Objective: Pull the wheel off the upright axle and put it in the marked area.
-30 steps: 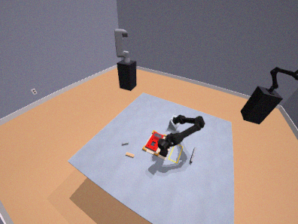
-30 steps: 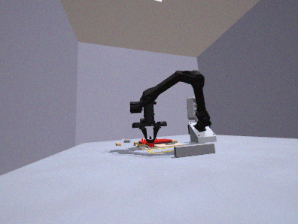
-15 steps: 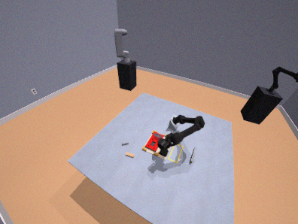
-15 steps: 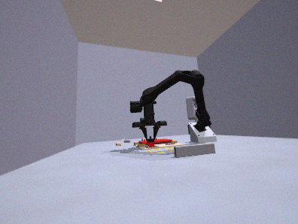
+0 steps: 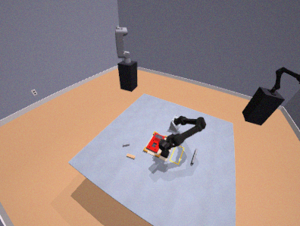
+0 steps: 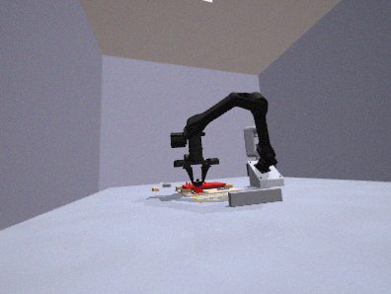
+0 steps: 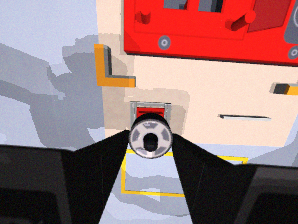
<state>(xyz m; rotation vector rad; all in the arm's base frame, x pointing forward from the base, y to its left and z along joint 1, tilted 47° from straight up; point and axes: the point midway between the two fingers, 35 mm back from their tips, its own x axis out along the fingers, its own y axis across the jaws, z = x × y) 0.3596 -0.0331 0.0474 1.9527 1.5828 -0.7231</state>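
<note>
The wheel (image 7: pixel 162 142), grey-white with spokes and a dark rim, is between the fingertips of my gripper (image 7: pixel 150 136) (image 6: pixel 197 183), which is shut on it. The wheel's face points up at the wrist camera. A small red base (image 7: pixel 150 111) in a grey holder shows just behind the wheel in the wrist view. The wheel hides the axle, so I cannot tell whether it is still around it. The marked area, a yellow outline (image 5: pixel 179 163) (image 6: pixel 197 199) (image 7: pixel 123 175), lies on the table beside the board, near the gripper.
A pale board (image 7: pixel 200 97) carries a large red panel (image 7: pixel 200 45) (image 5: pixel 154 143) with pegs, and orange corner brackets (image 7: pixel 101 67). A grey bar (image 5: pixel 194 156) (image 6: pixel 256 197) stands beyond the outline. A small orange block (image 5: pixel 130 156) and a small grey piece (image 5: pixel 126 145) lie left of the board.
</note>
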